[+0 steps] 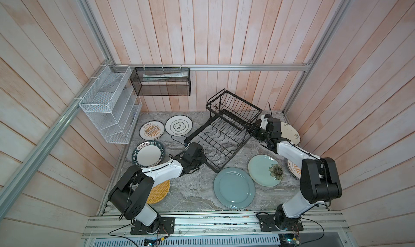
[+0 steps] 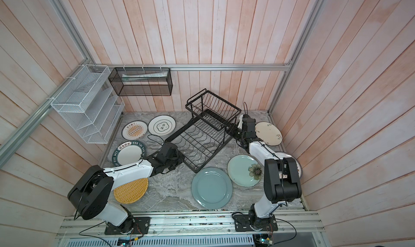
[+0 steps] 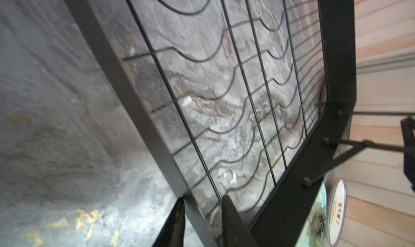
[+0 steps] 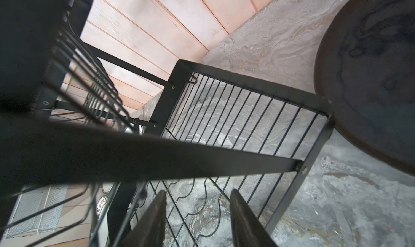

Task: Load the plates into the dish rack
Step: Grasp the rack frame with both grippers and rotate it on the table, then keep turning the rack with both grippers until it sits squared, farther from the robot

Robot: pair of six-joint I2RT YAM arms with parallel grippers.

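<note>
Yellow ribbed plate (image 1: 160, 192): partly hidden under left arm in both top views. Sunburst plate (image 1: 293, 168): mostly behind right arm. Cream plate (image 1: 290, 133): part covered by right wrist. Left hand (image 3: 203, 200): hidden under own wrist from above. In wrist view its fingers are cut off by frame edge and straddle dish rack (image 3: 139, 113) bar; contact too blurred to judge. Dark plate (image 4: 370, 77): cut off at frame edge. Right hand (image 4: 198, 193): fingers likewise cut off; blurred black bar crosses foreground.
</note>
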